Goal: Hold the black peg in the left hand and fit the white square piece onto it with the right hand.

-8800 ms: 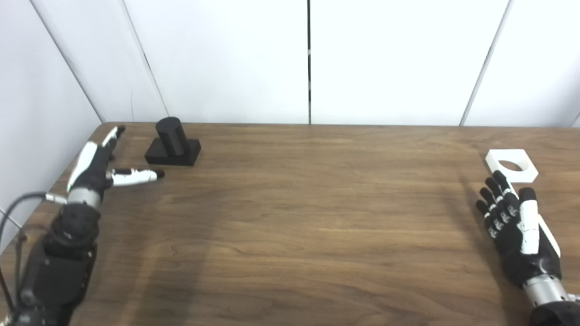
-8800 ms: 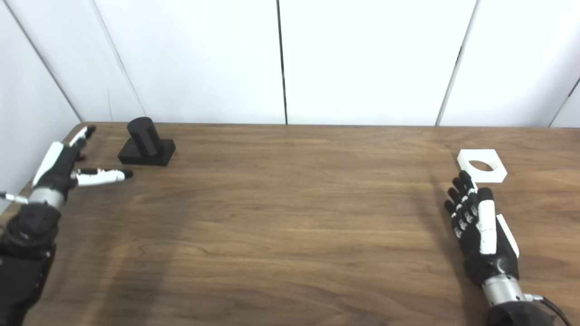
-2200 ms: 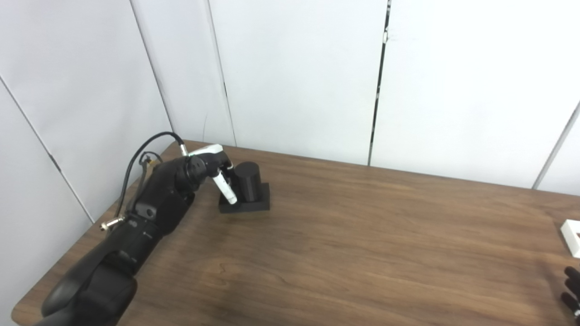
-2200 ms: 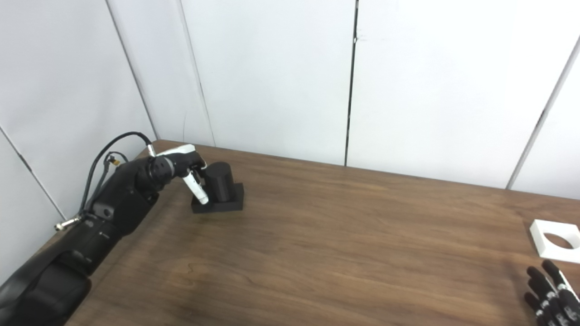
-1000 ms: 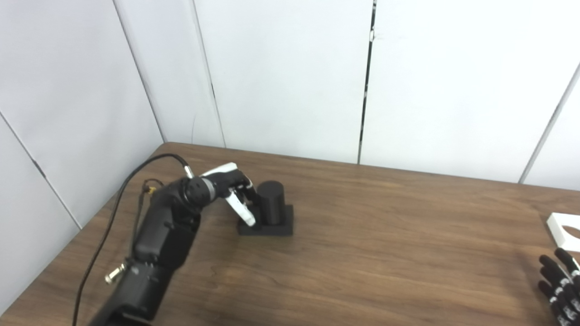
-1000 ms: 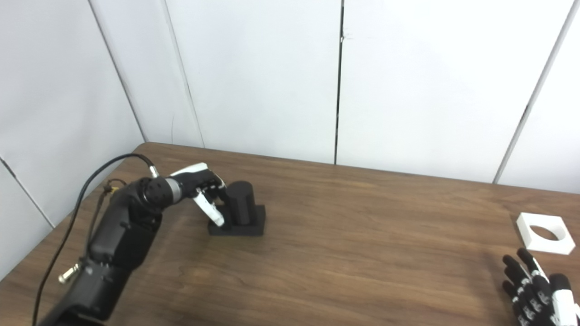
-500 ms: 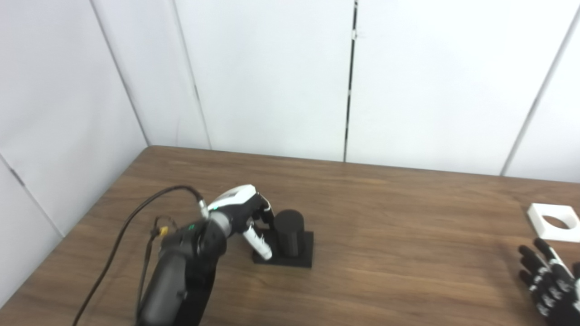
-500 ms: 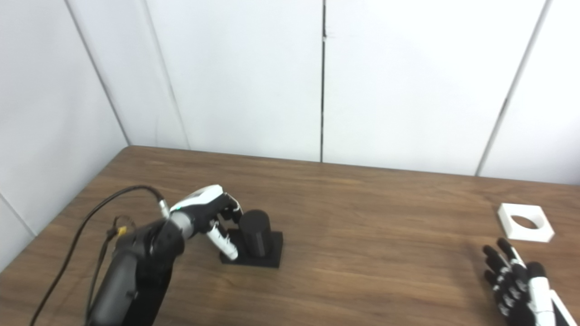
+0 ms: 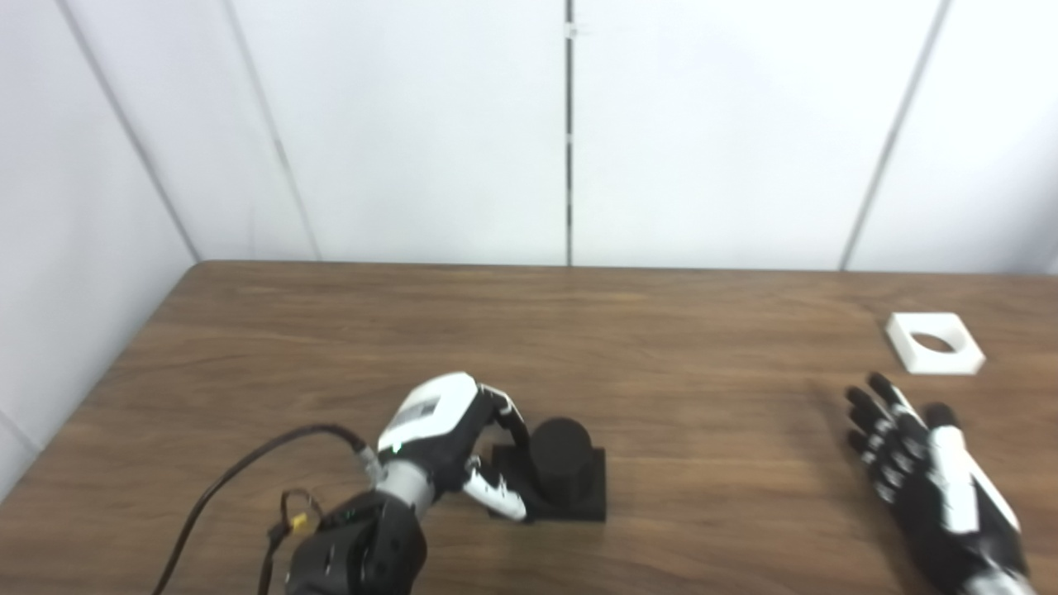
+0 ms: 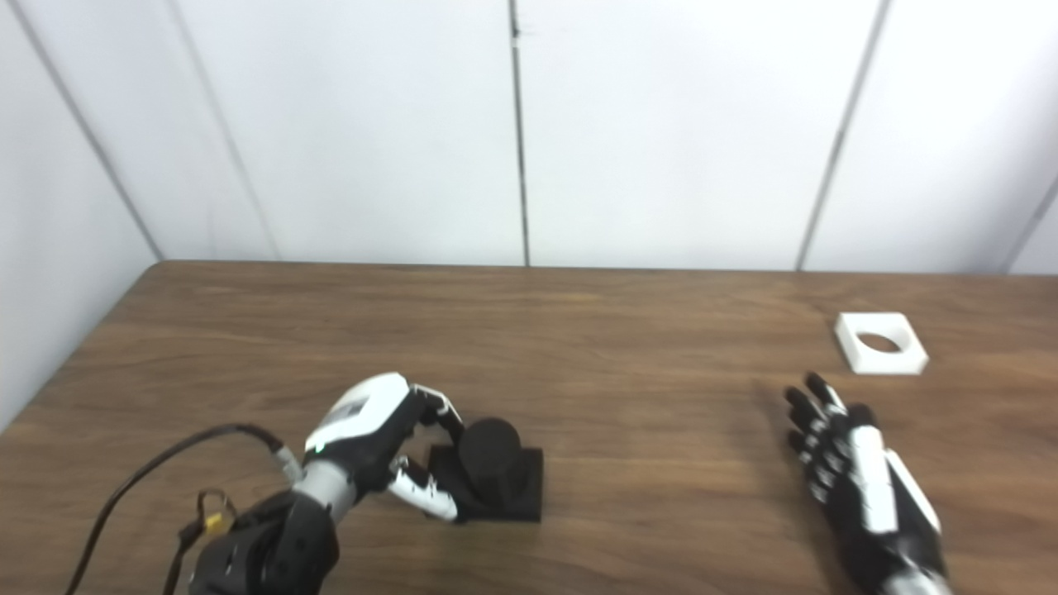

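At the near edge of the surface [image 9: 248, 347] we see our left hand [image 9: 446, 442] curled beside the black peg [image 9: 560, 471], fingers on its left side, thumb on the base; half a second ago both sat farther left. Over on the right, our right hand [image 9: 926, 475] lies flat with fingers spread, holding nothing, showing more fully now. Beyond it, the white square piece [image 9: 935, 342] rests untouched near the back.
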### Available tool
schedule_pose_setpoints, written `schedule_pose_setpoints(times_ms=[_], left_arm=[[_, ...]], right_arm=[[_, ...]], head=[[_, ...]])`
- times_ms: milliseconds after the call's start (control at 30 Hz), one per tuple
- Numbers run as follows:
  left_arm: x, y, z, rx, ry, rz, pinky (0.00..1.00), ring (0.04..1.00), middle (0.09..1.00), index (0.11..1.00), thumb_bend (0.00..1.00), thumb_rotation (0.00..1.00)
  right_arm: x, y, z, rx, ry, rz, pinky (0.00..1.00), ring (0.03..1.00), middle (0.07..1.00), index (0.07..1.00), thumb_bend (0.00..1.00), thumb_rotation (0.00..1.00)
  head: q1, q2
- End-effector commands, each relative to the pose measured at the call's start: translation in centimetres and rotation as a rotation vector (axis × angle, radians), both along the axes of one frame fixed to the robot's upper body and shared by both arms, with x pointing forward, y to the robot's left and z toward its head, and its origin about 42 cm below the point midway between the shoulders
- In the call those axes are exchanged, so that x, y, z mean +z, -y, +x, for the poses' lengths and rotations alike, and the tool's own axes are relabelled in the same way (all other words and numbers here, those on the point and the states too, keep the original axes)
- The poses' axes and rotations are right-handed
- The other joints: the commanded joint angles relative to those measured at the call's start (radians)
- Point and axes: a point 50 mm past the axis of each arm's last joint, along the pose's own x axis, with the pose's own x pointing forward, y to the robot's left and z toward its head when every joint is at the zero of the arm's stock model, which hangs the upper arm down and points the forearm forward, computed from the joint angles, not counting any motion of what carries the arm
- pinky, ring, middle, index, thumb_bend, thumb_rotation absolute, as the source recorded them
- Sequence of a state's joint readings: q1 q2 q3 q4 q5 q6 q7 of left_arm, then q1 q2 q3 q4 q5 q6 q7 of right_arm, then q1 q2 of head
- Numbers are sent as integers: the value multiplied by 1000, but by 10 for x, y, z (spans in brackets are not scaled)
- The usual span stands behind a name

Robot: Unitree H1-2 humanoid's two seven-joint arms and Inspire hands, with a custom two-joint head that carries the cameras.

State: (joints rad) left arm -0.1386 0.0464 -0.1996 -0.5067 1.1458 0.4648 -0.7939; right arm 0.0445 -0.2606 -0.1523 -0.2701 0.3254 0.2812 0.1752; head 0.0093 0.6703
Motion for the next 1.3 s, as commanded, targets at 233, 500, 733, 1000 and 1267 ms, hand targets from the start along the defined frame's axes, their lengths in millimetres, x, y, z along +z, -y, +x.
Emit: schedule_pose_setpoints(times_ms=[233, 500, 733, 1000, 1267], left_arm=[[-5, 17, -8, -57, -120, 19, 650, 780, 752, 482, 522, 46], [-19, 26, -11, -88, -224, 51, 645, 680, 661, 483, 521, 45], [-29, 26, -11, -46, -243, 76, 697, 750, 721, 484, 521, 46], [-29, 21, -9, -20, -237, 70, 736, 774, 742, 484, 521, 48], [-29, 18, -11, -2, -241, 63, 720, 778, 750, 483, 521, 48]], right_arm=[[18, -10, 1, 1, 60, 4, 1000, 1000, 972, 1000, 580, 1000], [17, -20, 3, 6, 75, 24, 1000, 1000, 969, 1000, 566, 1000], [15, -16, 1, -1, 68, 24, 1000, 1000, 972, 1000, 585, 1000], [19, -9, 4, -15, 73, 30, 1000, 1000, 969, 1000, 580, 1000], [25, -2, 7, -19, 79, 20, 1000, 1000, 966, 1000, 573, 1000]], head=[[-37, 22], [-61, 33], [-50, 32], [-49, 28], [-51, 22]])
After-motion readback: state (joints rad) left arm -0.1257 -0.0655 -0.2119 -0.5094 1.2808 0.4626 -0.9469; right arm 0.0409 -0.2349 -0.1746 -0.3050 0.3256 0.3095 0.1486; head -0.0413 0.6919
